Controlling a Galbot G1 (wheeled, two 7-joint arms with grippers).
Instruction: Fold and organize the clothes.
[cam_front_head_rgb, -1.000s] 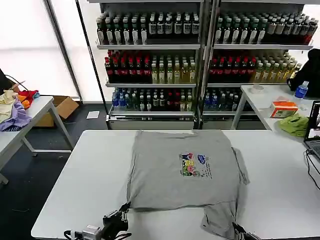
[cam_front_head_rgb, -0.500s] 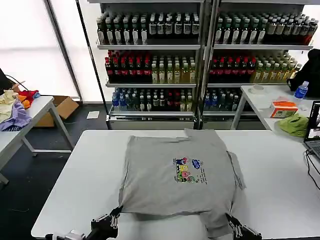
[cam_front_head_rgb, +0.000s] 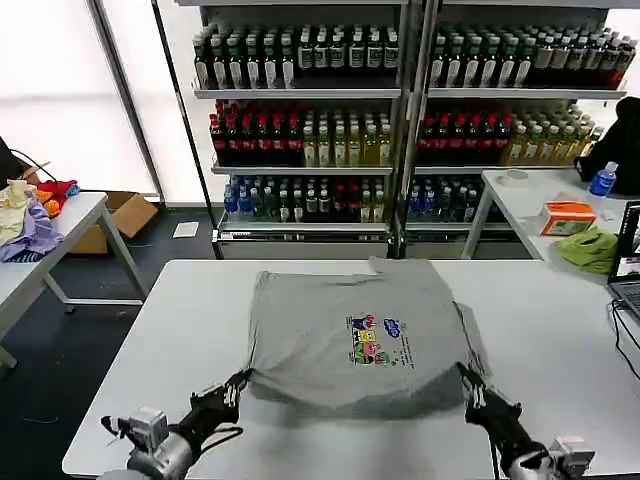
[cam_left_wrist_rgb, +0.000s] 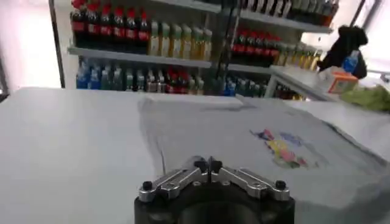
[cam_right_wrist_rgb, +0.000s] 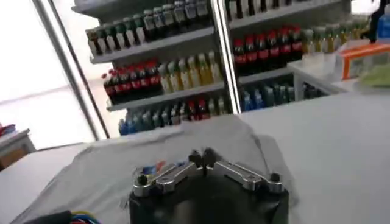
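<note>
Our left gripper (cam_front_head_rgb: 236, 382) is closed on the near left corner of the grey shirt (cam_front_head_rgb: 350, 335), and our right gripper (cam_front_head_rgb: 465, 376) is closed on the near right corner. In the left wrist view we see our left gripper (cam_left_wrist_rgb: 208, 163) with the two fingertips pressed together, and in the right wrist view our right gripper (cam_right_wrist_rgb: 202, 157) looks the same, with the shirt (cam_right_wrist_rgb: 183, 152) just beyond it.

Behind the table, the shelves (cam_front_head_rgb: 400, 95) hold many rows of bottles (cam_front_head_rgb: 300, 140), dark, red, yellow and blue. A cardboard box (cam_front_head_rgb: 125, 215) stands on the floor at the left; we cannot tell what is in it.

The shirt lies in the middle of the white table (cam_front_head_rgb: 150, 340), chest print up, and its near edge is lifted a little from the surface between our two grippers. On a side table at the right there are a green cloth (cam_front_head_rgb: 588, 248), an orange box (cam_front_head_rgb: 567, 217) and a blue bottle (cam_front_head_rgb: 603, 180). On a side table at the left lie lilac, yellow and red fabrics (cam_front_head_rgb: 30, 215).

Both arms reach forward low from the near edge of the table, one at each side of the shirt.
</note>
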